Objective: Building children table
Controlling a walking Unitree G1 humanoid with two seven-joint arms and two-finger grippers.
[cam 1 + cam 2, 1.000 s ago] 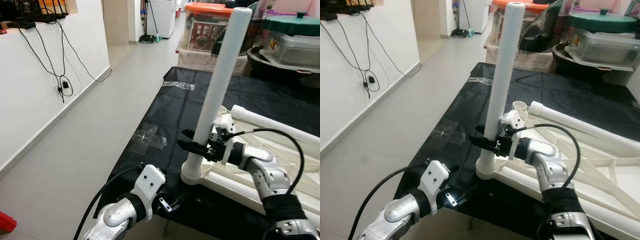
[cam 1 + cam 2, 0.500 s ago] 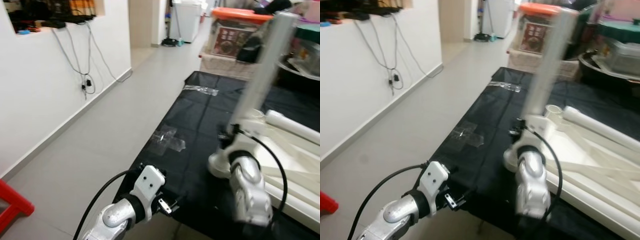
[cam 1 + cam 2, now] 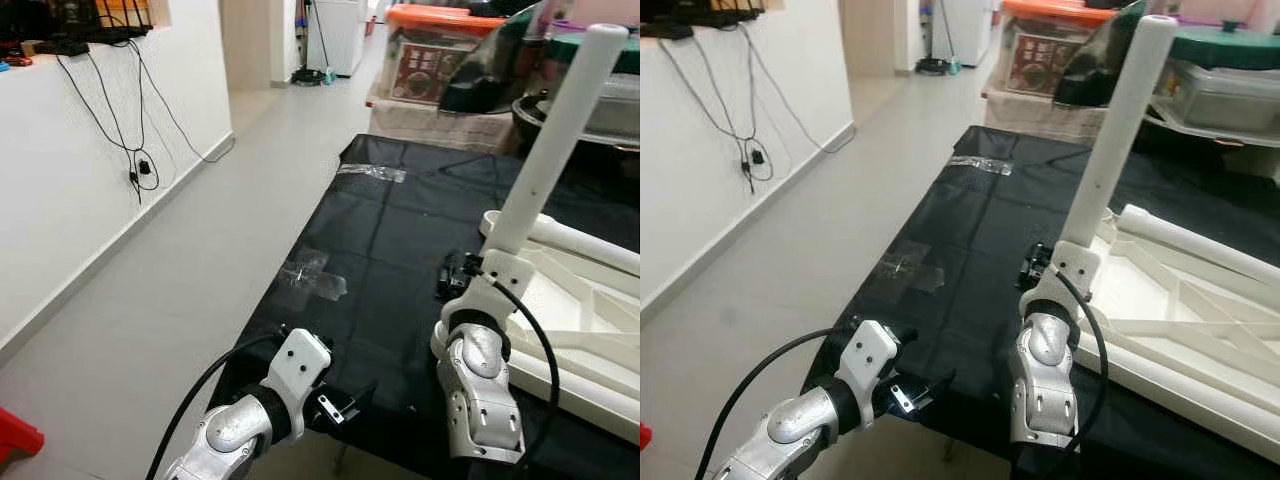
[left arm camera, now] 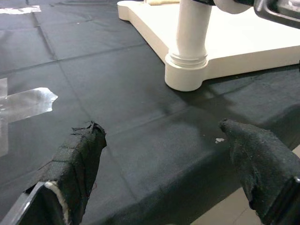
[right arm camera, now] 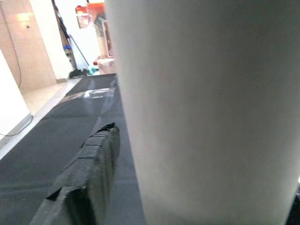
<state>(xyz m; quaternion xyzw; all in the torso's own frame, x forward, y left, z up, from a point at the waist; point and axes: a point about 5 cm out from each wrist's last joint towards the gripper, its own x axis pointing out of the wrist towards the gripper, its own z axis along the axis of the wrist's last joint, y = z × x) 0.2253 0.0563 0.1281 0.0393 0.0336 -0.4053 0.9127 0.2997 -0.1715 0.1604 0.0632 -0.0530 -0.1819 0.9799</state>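
A white children's table top (image 3: 590, 330) lies upside down on a black sheet (image 3: 390, 230). One white leg (image 3: 545, 150) stands in its near corner socket (image 4: 190, 42), leaning slightly. My right gripper (image 3: 455, 275) is at the base of that leg, open around it; the right wrist view has a gap between the leg (image 5: 201, 112) and a black finger (image 5: 89, 173). A second white leg (image 3: 1210, 250) lies across the table top. My left gripper (image 4: 159, 126) hovers open at the sheet's near edge, short of the socket, with nothing between its fingers.
Tape patches (image 3: 312, 275) stick to the sheet. Storage boxes, one with an orange lid (image 3: 445, 50), are stacked behind it. A white wall with hanging cables (image 3: 120, 120) runs along the left of the tiled floor. A red object (image 3: 15, 440) sits at the lower left.
The camera has swung about. My right forearm now comes at the leg from the near side instead of from the right, its gripper still at the leg's base. The left arm has stayed put.
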